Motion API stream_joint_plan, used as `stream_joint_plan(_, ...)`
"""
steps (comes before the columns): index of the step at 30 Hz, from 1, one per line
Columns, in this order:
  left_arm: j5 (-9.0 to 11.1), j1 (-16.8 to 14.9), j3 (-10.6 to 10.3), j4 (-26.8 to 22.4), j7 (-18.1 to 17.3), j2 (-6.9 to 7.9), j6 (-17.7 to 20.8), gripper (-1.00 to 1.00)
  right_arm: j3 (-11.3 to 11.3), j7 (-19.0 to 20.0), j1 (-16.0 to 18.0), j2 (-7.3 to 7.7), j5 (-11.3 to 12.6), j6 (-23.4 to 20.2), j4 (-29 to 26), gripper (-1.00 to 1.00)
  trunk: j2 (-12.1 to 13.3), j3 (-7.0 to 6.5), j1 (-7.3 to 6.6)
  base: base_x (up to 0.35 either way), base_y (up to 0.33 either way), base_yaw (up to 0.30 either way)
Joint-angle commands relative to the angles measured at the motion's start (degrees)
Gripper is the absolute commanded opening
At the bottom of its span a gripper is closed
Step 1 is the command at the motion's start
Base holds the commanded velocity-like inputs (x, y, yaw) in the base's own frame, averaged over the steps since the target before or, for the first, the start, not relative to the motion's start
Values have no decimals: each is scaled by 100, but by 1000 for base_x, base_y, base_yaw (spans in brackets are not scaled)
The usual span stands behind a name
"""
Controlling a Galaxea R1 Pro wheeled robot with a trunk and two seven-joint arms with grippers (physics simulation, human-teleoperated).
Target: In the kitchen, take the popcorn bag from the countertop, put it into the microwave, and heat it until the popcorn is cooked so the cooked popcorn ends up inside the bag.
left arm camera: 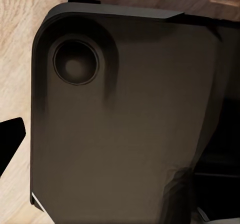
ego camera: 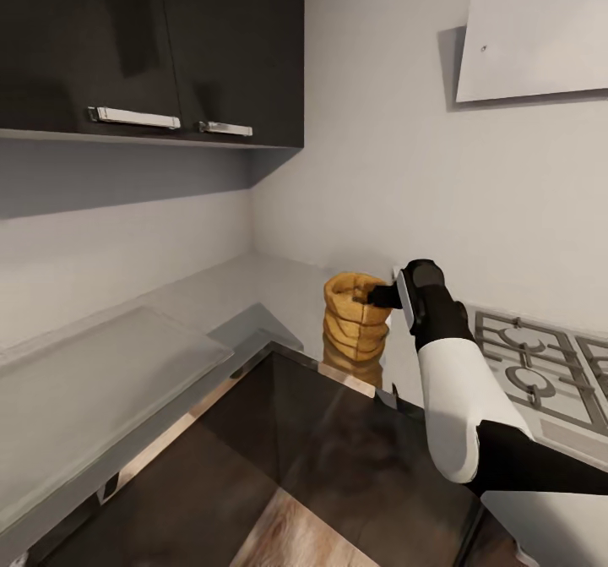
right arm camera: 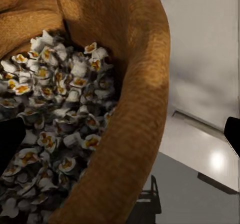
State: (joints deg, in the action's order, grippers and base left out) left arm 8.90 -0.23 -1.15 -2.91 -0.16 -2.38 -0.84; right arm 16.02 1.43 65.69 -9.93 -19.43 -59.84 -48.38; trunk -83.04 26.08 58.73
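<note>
One popcorn bag (ego camera: 355, 325) upright on grey bench (ego camera: 253, 288), near corner, beside stove grate (ego camera: 540, 364). Right end effector (ego camera: 382, 297) at bag rim, one finger inside mouth, one outside, open astride bag wall. Right wrist view: popped kernels (right arm camera: 55, 119) fill bag. Left end effector state: cannot tell; left wrist view shows dark rounded housing (left arm camera: 125, 124) over wood floor (left arm camera: 20, 44).

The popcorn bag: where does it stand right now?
In the head view the popcorn bag stands upright on the grey countertop in the corner, left of the stove grates, with the right end effector at its rim.
</note>
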Motion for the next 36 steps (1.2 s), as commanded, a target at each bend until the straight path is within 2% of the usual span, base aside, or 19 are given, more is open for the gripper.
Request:
stream_joint_plan(1,51,-3,-16,1,-2,0,-29,100,18,-18,5,-7,-24,-16,-9,100,-3,6,0,0,0,0)
stream_joint_plan(9,56,-2,-13,1,0,-1,-64,100,15,-81,5,-7,-26,-16,-14,100,-3,6,0,-174,0,0)
stream_joint_plan(18,58,-2,-17,1,-1,1,-66,100,28,-82,5,-7,-26,-16,-14,100,-3,6,0,-12,0,0)
stream_joint_plan(19,57,-1,-17,1,-1,1,-66,100,27,-82,5,-7,-26,-16,-14,-100,-3,6,0,0,0,0)
stream_joint_plan(33,58,-2,-16,1,-2,1,-68,100,67,-82,5,-7,-9,-16,-19,-100,-3,6,0,0,0,0)
stream_joint_plan(36,57,-1,-16,1,-1,1,-74,100,68,-82,5,-7,-2,-16,-302,-100,-3,6,0,0,0,0)
